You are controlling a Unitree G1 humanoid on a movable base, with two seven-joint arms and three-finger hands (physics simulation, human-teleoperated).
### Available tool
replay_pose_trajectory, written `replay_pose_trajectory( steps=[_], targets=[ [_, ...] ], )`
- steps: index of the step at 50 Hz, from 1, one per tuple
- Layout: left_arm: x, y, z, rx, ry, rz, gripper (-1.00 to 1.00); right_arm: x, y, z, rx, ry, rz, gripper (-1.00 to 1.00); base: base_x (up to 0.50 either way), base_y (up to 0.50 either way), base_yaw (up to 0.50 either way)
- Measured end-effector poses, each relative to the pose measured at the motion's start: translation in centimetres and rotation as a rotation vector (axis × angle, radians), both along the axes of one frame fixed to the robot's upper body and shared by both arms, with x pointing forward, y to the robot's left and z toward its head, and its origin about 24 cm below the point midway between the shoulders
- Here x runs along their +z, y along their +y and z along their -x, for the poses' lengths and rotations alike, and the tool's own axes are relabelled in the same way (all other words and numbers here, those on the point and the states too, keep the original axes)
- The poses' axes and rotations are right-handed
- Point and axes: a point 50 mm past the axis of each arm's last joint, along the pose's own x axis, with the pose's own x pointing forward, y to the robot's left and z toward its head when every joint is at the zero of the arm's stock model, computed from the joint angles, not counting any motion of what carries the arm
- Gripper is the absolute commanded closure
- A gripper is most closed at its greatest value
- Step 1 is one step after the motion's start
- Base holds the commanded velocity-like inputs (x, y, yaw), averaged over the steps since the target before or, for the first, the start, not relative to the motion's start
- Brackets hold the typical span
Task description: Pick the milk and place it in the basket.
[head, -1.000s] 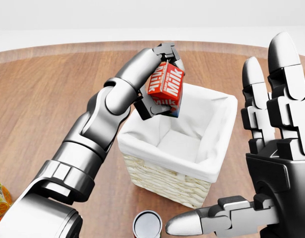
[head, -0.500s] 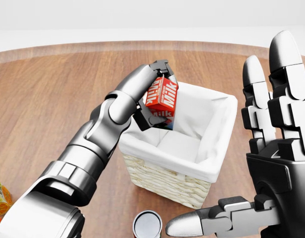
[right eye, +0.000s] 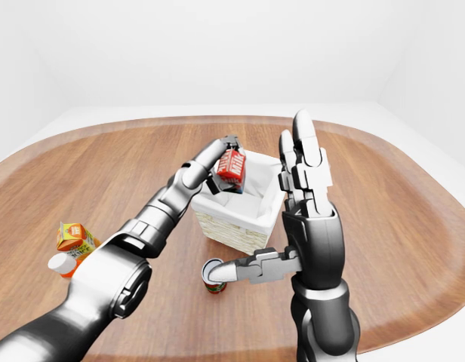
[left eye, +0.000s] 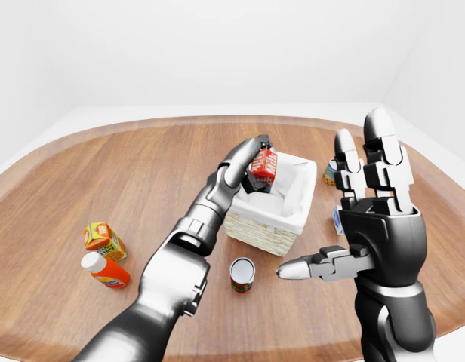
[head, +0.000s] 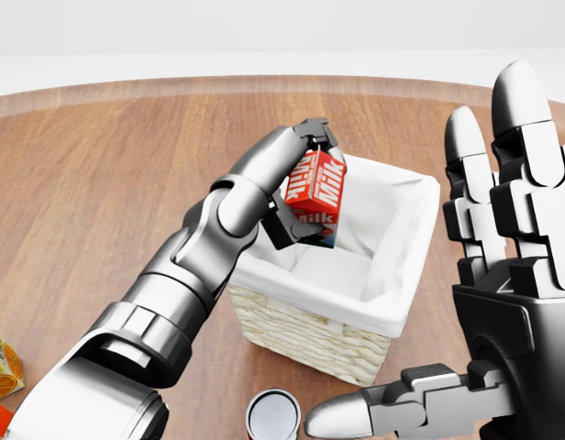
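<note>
Left robot hand (head: 301,197) pinches the red milk (head: 317,196) carton above the white-lined basket (head: 374,312); right robot hand (head: 503,302) stands spread, fingers up, at the right.

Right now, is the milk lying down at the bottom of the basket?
No, the left hand is shut on the milk, holding it up above the basket opening, off the white lining.
</note>
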Motion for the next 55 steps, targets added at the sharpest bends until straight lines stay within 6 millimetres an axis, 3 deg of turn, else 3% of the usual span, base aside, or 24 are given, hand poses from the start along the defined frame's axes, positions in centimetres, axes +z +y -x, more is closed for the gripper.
replay_pose_trajectory(
  steps=[27,55],
  targets=[
    [-1.2,-1.4,0.5,-0.008,0.022,-0.041,1.00,0.2,0.0,0.1,0.002,-0.009,-0.001,-1.00,0.00,0.00,0.00],
    [-3.2,-0.9,0.8,0.030,0.097,-0.023,1.00,0.3,0.0,0.3,0.005,-0.016,0.007,-1.00,0.00,0.00,0.00]
  ],
)
